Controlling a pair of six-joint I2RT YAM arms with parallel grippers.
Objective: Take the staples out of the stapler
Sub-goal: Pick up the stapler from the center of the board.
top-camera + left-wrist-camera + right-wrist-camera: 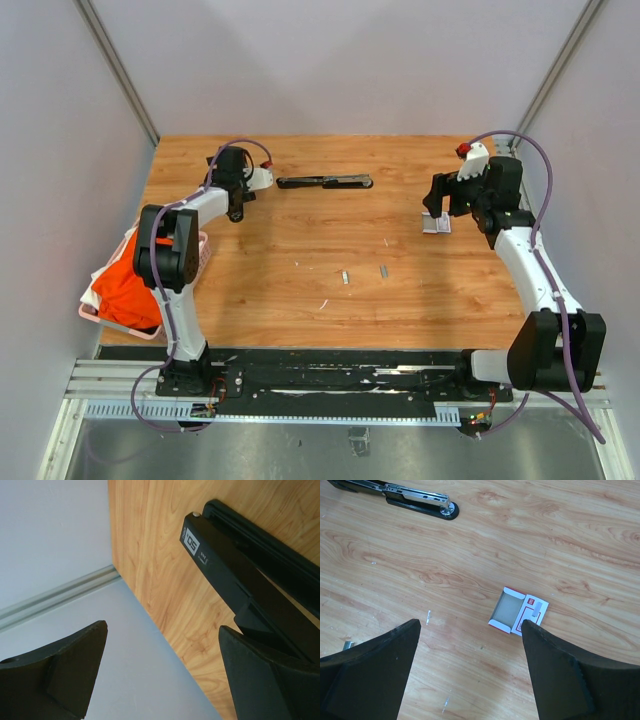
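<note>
So, nearest the bases, two short strips of staples (pixel 345 277) lie loose mid-counter (pixel 250 290), a little apart. Further back on the R, the right claw (pixel 470 624) hangs wide open & empty above a small open white-and-red box (pixel 517 612). On the L, the left claw (pixel 162 627) is spread wide too, holding nothing, just beside the stapler (pixel 325 181), which lies opened flat near the far edge

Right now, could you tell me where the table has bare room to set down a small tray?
Bare: the near left, between basket and staples, and the near right, between staples and right arm. Crowded: the far strip, with the left hand, the stapler, the box and the right hand.
</note>
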